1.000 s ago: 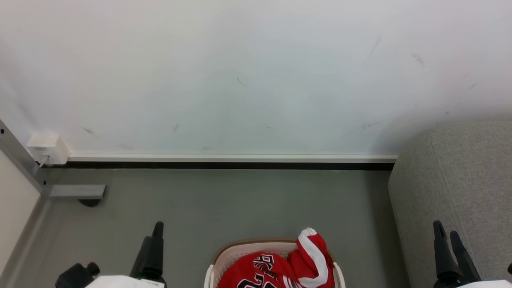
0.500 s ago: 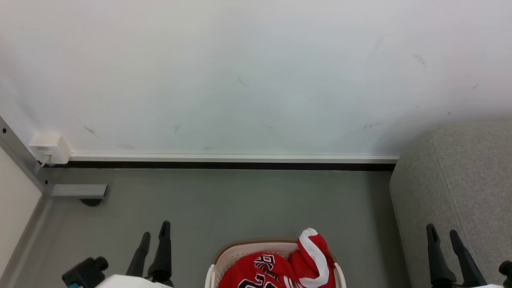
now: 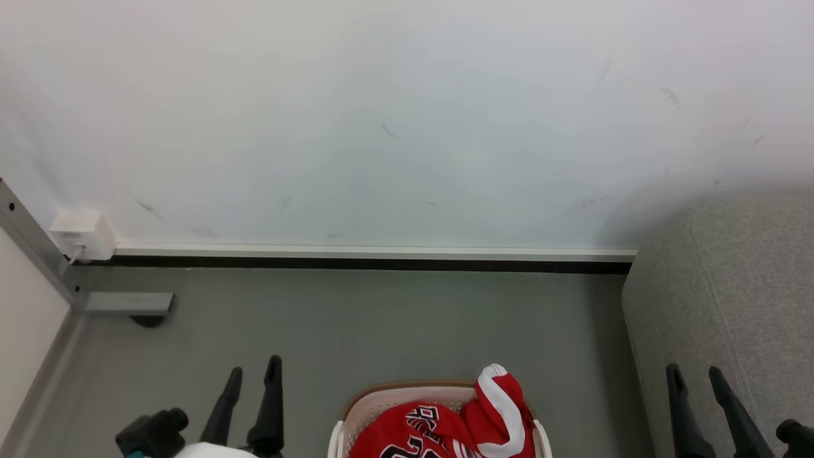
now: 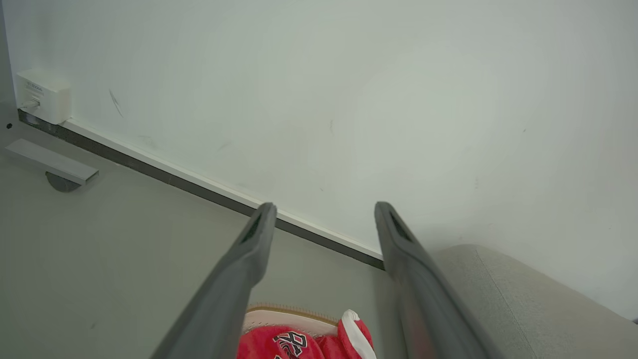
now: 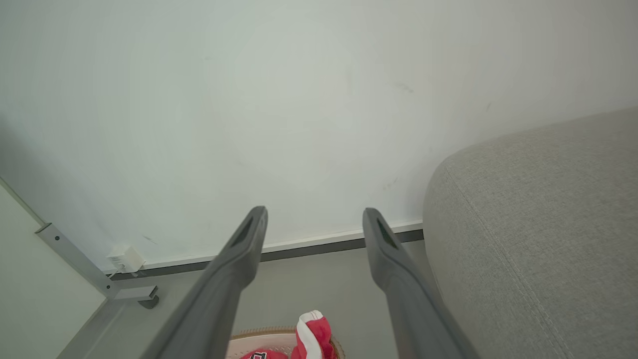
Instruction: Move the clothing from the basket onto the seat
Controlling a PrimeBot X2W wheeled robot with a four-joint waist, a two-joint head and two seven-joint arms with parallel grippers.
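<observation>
The jersey (image 3: 445,426) is shown bunched in the basket (image 3: 394,395) on the floor, with a white-banded fold raised at the far right rim. The sofa (image 3: 731,305) is seen just to the right. The left claw (image 3: 255,366) and right claw (image 3: 694,370) are held parted and empty. Risk, as judged: the light basket may be dragged up if fabric is snagged on its rim.

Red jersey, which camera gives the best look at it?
The head view: the jersey lies heaped in the basket, lettering and a white-banded fold plain, though the bottom edge cuts it. The left wrist view has a smaller part at its bottom edge; the right wrist view, little beyond the fold.
</observation>
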